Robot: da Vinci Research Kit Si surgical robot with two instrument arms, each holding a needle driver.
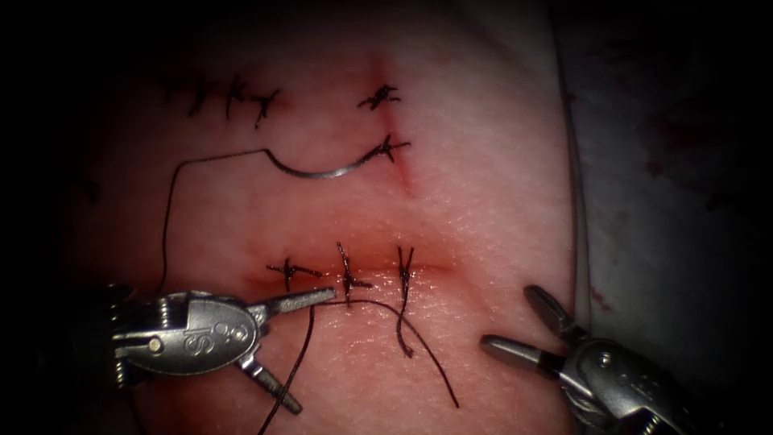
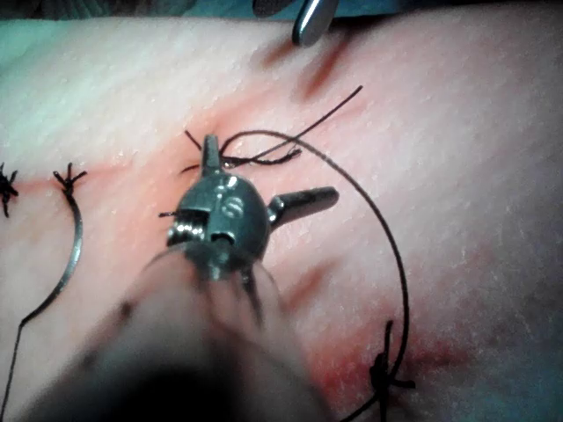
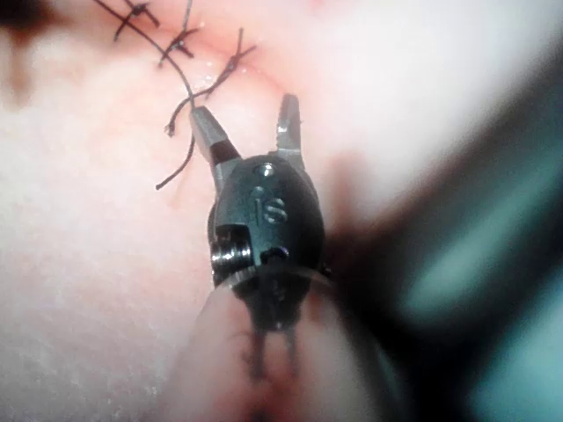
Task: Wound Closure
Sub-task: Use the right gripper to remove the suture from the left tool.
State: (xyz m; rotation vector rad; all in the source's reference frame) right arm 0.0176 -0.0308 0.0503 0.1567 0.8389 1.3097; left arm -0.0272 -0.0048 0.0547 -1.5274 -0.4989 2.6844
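Observation:
The tissue [image 1: 483, 201] has a lower cut [image 1: 435, 266] that runs crosswise and carries three dark stitches [image 1: 346, 274]. The curved needle [image 1: 322, 171] lies on the tissue left of the upper cut [image 1: 403, 173], held by neither tool, with one end at a stitch [image 1: 390, 147]. Its thread [image 1: 165, 234] trails left and down towards the left tool [image 1: 312, 350]. That tool is open and holds nothing; one jaw reaches the middle stitch, and a thread [image 1: 294, 366] runs between the jaws. The right tool [image 1: 510, 318] stands open and empty, to the right below the cut. The needle [image 2: 75, 237] and the left tool [image 2: 268, 171] also show in the left wrist view, and the right tool [image 3: 244, 110] in the right wrist view.
Older stitches [image 1: 229, 97] sit at the tissue's upper left and another [image 1: 378, 98] on the upper cut. Loose thread tails [image 1: 435, 366] lie below the lower cut. The tissue's right edge [image 1: 576, 201] borders a dark stained mat [image 1: 684, 161].

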